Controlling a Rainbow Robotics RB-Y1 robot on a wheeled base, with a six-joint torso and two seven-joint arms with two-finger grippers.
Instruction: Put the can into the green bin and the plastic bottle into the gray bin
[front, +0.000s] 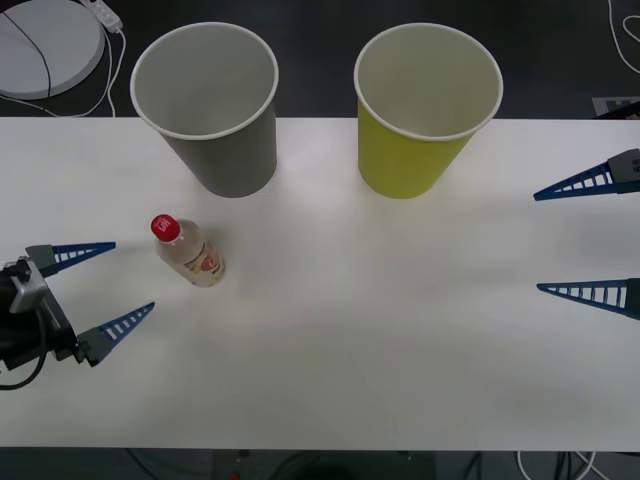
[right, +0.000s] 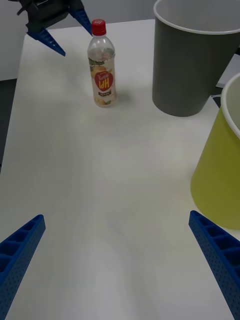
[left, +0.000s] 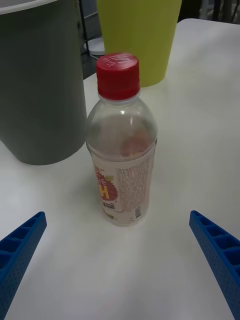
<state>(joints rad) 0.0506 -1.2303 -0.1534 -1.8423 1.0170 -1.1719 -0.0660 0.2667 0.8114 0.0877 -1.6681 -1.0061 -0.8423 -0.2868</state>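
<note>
The plastic bottle (front: 189, 251) stands upright on the white table (front: 360, 330), its red cap (front: 165, 227) on top and a red-yellow label around its lower half. In the front view it sits at about nine o'clock from the table's middle, toward the robot's left side. The gray bin (front: 212, 105) stands upright near it at roughly one o'clock from the bottle, with a strip of bare table between them. The green bin (front: 420, 108) stands upright at about three o'clock from the gray bin, apart from it, both along the far edge of the table with their open mouths showing white insides.

The left gripper (front: 107, 284) hovers at about eight o'clock from the bottle, near it but not touching; its blue ribbed fingers are spread wide and point toward the bottle. In the left wrist view the bottle (left: 121, 150) stands ahead of the gap between the fingers (left: 20, 250), with the gray bin (left: 40, 80) and green bin (left: 137, 35) behind it.

The right gripper (front: 588, 238) is at the table's right edge, at about four o'clock from the green bin and well apart from the bottle, its fingers also spread wide with nothing between them. In the right wrist view the bottle (right: 102, 67) is far off across the table, with the left gripper (right: 61, 30) beyond it.
</note>
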